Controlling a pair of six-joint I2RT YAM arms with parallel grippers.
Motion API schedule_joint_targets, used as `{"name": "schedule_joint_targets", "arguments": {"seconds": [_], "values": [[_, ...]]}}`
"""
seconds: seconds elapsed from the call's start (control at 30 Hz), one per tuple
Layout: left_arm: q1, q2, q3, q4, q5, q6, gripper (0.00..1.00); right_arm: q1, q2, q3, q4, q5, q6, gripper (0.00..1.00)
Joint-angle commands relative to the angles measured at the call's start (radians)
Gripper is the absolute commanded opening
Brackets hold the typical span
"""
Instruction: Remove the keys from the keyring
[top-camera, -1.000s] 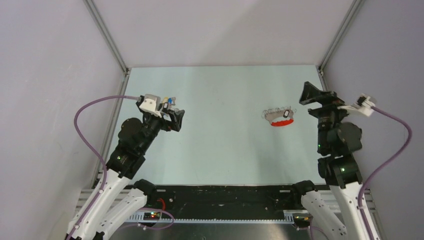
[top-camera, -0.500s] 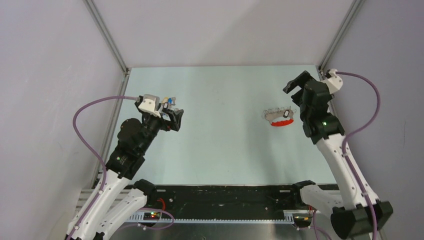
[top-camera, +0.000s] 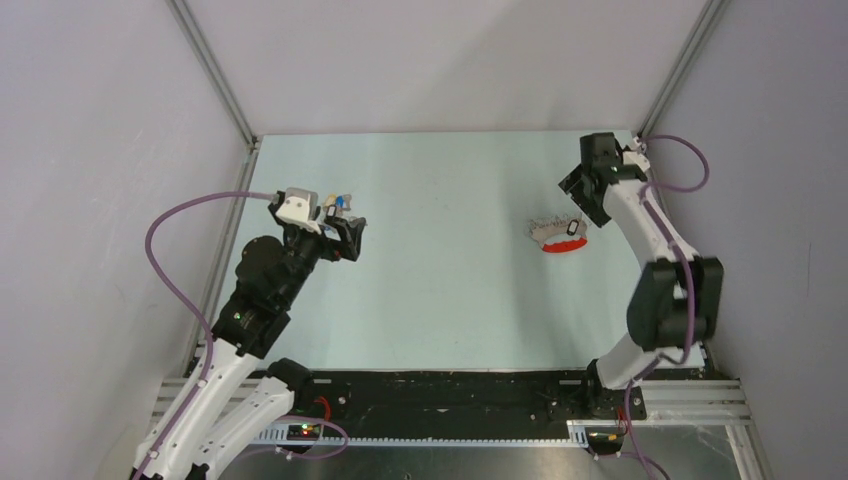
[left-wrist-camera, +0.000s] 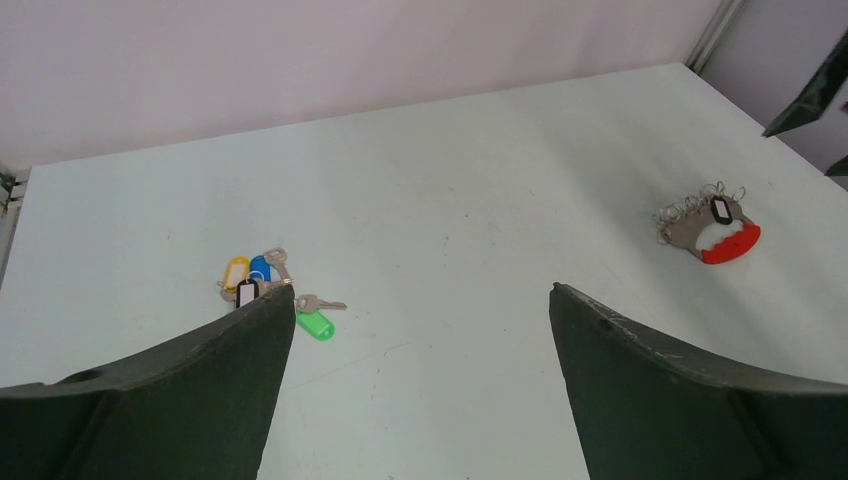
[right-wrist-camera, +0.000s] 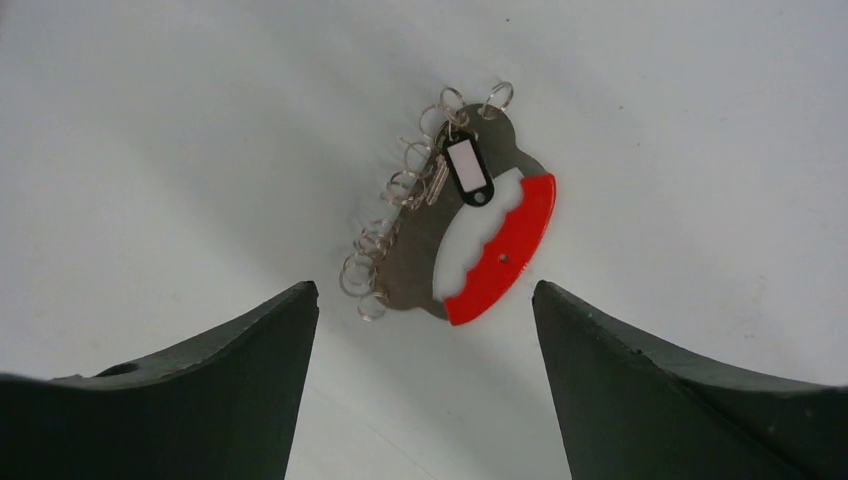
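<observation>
Top external showed the right arm (top-camera: 640, 215) had swung in over the keyring (top-camera: 563, 247) at 3 o'clock on the surface (top-camera: 440, 290), right jaws spread and empty, left jaws wide and idle; keys (top-camera: 552, 230) still strung, grasp likely next.

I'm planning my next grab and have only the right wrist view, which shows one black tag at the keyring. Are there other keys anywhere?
Observer: Yes. The left wrist view shows loose keys, some tagged yellow, blue and green, lying far left of the keyring.
Operator: Is the left arm holding any?
Observer: No. The left fingers are open and hold nothing; the keys lie just beyond them.
Operator: Where is my arm relative to the keyring?
Observer: In the top view, the right fingers sit just beyond the keyring, on its far side from the bases.
</observation>
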Motion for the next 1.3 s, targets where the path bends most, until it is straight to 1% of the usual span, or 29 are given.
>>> {"name": "schedule_joint_targets", "arguments": {"seconds": [0.0,0.03,0.07,0.1,0.13,0.17,0.2,0.27,0.4,0.5,0.6,0.67,0.9,1.0,1.03,1.07,1.1,1.27], "values": [[-0.001,0.002,0.044,0.007,-0.012,-0.023,1.00,-0.016,0.223,0.263,-0.237,-0.019,0.075,0.83],[0.000,0.002,0.044,0.006,-0.011,-0.027,1.00,-0.016,0.306,0.307,-0.315,-0.016,0.077,0.80],[0.000,0.000,0.045,0.004,-0.008,-0.031,1.00,-0.015,0.351,0.402,-0.353,-0.014,0.078,0.79],[0.000,0.000,0.045,0.004,-0.007,-0.032,1.00,-0.014,0.435,0.453,-0.425,-0.013,0.079,0.78],[0.000,-0.001,0.046,0.003,-0.005,-0.034,1.00,-0.011,0.478,0.544,-0.461,-0.011,0.080,0.77],[0.000,-0.001,0.046,0.002,-0.001,-0.036,1.00,-0.007,0.553,0.582,-0.517,-0.010,0.079,0.77],[0.000,-0.002,0.047,0.002,0.001,-0.038,1.00,-0.001,0.583,0.639,-0.535,-0.010,0.076,0.77],[0.000,-0.002,0.050,0.000,0.003,-0.040,0.99,0.004,0.654,0.670,-0.553,-0.024,0.075,0.76],[-0.001,-0.003,0.051,-0.002,0.004,-0.044,0.98,0.002,0.646,0.604,-0.466,-0.079,0.076,0.74],[-0.001,-0.004,0.051,-0.005,0.005,-0.045,0.98,-0.006,0.618,0.555,-0.407,-0.093,0.094,0.73],[0.000,-0.006,0.052,-0.004,0.006,-0.045,0.98,-0.014,0.590,0.473,-0.345,-0.122,0.105,0.67],[0.000,-0.005,0.053,-0.005,0.004,-0.045,0.98,-0.022,0.579,0.428,-0.294,-0.143,0.112,0.66],[0.000,-0.004,0.052,-0.007,0.003,-0.044,0.98,-0.044,0.599,0.417,-0.248,-0.128,0.117,0.65],[-0.001,-0.002,0.051,-0.008,0.001,-0.042,0.98,-0.045,0.619,0.424,-0.250,-0.139,0.103,0.42],[-0.001,-0.001,0.051,-0.008,0.001,-0.041,0.98,-0.048,0.618,0.420,-0.249,-0.148,0.100,0.18],[0.000,-0.001,0.051,-0.009,0.003,-0.041,0.98,-0.050,0.614,0.418,-0.248,-0.153,0.096,0.08],[0.000,0.000,0.052,-0.009,0.002,-0.040,0.98,-0.053,0.597,0.405,-0.246,-0.158,0.095,0.00],[-0.001,0.001,0.050,-0.008,-0.003,-0.037,0.98,-0.045,0.464,0.291,-0.158,-0.134,0.086,0.00]]}}
